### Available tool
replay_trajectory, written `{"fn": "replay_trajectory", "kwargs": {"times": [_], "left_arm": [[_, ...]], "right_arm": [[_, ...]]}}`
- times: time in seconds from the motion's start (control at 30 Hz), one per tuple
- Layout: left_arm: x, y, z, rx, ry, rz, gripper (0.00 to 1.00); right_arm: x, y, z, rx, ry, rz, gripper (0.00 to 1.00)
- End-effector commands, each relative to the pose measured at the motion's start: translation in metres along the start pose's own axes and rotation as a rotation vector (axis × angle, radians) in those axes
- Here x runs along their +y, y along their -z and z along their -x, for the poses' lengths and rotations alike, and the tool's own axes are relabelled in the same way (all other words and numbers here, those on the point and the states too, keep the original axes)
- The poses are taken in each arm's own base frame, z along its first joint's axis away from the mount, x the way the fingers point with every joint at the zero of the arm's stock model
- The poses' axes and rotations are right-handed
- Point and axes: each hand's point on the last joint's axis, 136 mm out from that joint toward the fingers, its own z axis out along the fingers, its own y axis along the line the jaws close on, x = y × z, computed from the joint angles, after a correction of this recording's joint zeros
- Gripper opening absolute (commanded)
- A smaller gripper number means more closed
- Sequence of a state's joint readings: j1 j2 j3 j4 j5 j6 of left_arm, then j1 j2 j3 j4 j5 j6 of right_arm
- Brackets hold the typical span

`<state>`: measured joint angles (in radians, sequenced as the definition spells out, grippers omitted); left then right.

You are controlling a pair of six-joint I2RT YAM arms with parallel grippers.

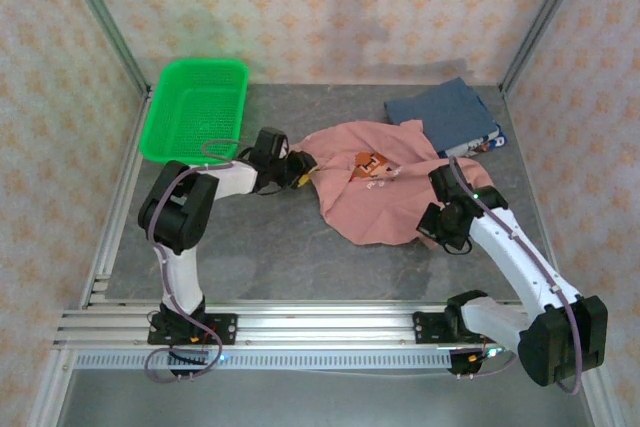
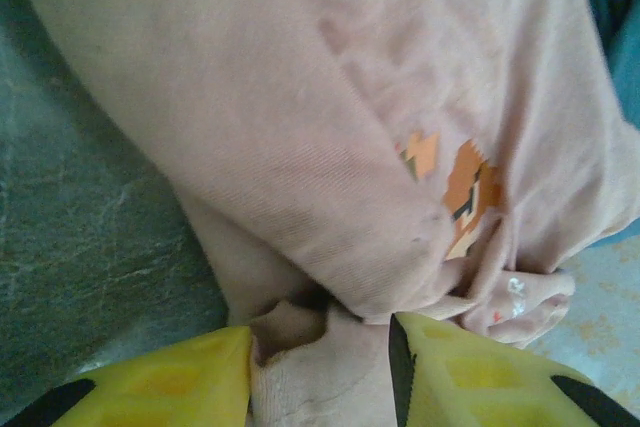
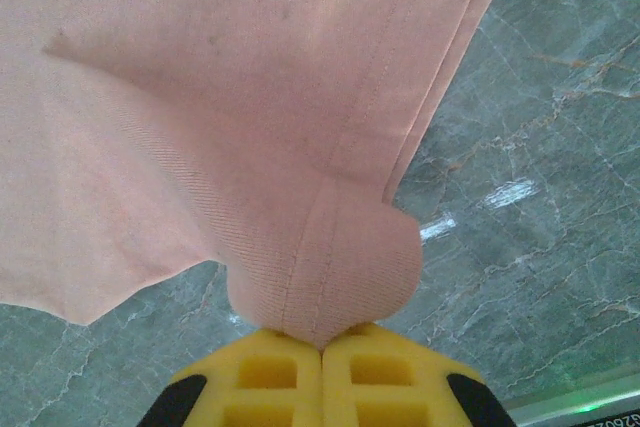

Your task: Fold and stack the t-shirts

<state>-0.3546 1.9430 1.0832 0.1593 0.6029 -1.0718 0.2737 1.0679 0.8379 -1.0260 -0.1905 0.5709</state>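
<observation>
Two t-shirts are lying on the grey table [image 1: 280, 247], both to the right of the green mesh basket [image 1: 195, 107]. The salmon-pink t-shirt [image 1: 375, 187] is sprawling rumpled just right of the basket with its printed graphic [image 2: 465, 192] facing up. The slate-blue t-shirt [image 1: 445, 112] is sitting folded farther from the basket, its near edge meeting the pink cloth. The right gripper [image 3: 320, 342] is pinching a hemmed edge of the pink shirt on the side away from the basket, jaws pressed fully together with the cloth bulging out above them. The left gripper [image 2: 320, 367] is working the basket-side edge, its yellow fingers [image 2: 470, 377] standing partly apart and straddling a bunched fold; whether they are actually clamping it cannot be told. The likely trouble is that this bunch is holding several layers, so a lift could be dragging the body along crookedly, or the thick wad could be slipping free of a half-made grip. Pulling toward the basket could also be tugging the touching blue shirt out of its fold.
</observation>
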Motion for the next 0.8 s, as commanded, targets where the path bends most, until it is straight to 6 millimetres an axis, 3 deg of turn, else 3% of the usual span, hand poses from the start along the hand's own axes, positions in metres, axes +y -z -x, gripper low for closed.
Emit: {"fn": "replay_trajectory", "kwargs": {"times": [0.0, 0.2, 0.5, 0.63, 0.77], "left_arm": [[0.01, -0.002, -0.012, 0.041, -0.029, 0.032, 0.39], [0.016, -0.002, -0.011, 0.032, -0.014, 0.038, 0.31], [0.002, 0.01, 0.004, -0.021, -0.058, 0.071, 0.0], [-0.023, 0.059, 0.017, -0.106, -0.11, 0.073, 0.0], [-0.06, 0.136, 0.033, -0.238, -0.205, 0.068, 0.0]], "right_arm": [[-0.007, 0.003, -0.002, -0.006, -0.002, -0.016, 0.0], [-0.006, 0.006, 0.0, -0.017, -0.007, -0.009, 0.0], [0.0, 0.02, 0.007, -0.059, -0.01, 0.024, 0.0], [0.018, 0.058, 0.025, -0.163, -0.02, 0.13, 0.0], [0.05, 0.115, 0.049, -0.277, -0.005, 0.297, 0.0]]}}
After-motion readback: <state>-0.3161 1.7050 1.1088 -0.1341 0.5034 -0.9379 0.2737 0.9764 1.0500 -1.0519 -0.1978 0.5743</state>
